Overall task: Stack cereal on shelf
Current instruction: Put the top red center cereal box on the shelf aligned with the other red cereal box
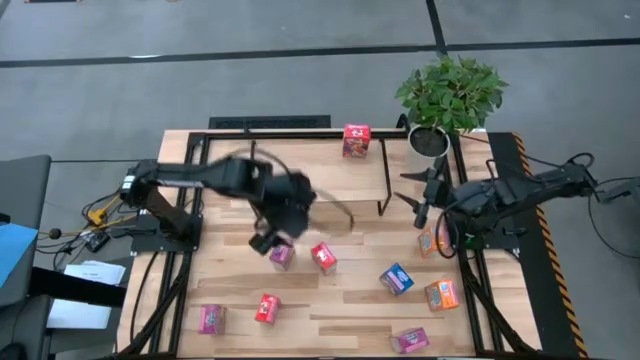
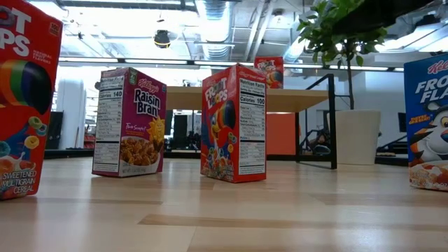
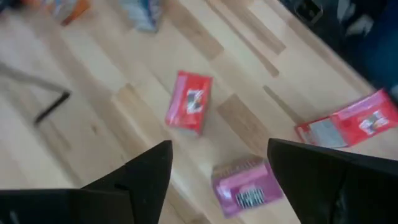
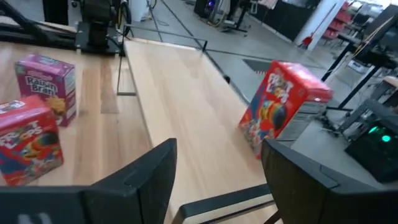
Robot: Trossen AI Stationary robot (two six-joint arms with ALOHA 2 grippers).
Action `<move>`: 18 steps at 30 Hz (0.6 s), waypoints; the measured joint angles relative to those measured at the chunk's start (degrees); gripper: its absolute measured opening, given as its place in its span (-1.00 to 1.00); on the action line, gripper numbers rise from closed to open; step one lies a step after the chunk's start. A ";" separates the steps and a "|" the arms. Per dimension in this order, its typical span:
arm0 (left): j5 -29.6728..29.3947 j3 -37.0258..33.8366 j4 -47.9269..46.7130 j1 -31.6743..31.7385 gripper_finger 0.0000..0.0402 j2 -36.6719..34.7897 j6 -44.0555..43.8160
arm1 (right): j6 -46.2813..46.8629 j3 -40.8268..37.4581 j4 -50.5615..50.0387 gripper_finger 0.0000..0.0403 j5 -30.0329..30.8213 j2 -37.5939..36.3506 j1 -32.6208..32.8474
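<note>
Hovering open-fingered over a magenta box (image 1: pixel 282 255) on the table (image 1: pixel 340 310), the left hand (image 1: pixel 268 243) holds nothing; the right hand (image 1: pixel 425 205), fingers spread, sits beside the shelf (image 1: pixel 300 165), where one red box (image 1: pixel 356 140) stands.

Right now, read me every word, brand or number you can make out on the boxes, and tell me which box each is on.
"Raisin Bran", "Kellogg's", "Nutrition Facts", "140": magenta box.
"Froot Loops", "Nutrition Facts", "Calories 100": red box.
"SWEETENED", "CEREAL": red box at the near left.
"Kellogg's", "FRO", "FLA" cut off by the picture's edge: blue box.
Box on the shelf: too small to read.
Finer nutrition print: too small.
Left wrist view labels: blurred.
</note>
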 joint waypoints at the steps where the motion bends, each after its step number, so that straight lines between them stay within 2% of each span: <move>1: -0.87 0.00 1.09 -1.12 0.28 0.85 1.24 | 0.29 0.00 -0.22 0.29 -0.03 0.37 0.18; 5: -2.07 0.00 4.89 -2.08 0.28 4.18 4.88 | 1.17 0.00 -0.14 0.29 -0.17 1.75 0.70; 12: 4.53 -0.02 7.98 0.87 0.28 10.07 11.78 | 1.28 -0.02 -0.32 0.29 -0.30 3.78 0.97; 18: 4.32 -0.04 10.15 1.05 0.28 13.85 15.89 | 1.27 -0.02 -0.28 0.29 -0.35 4.29 0.97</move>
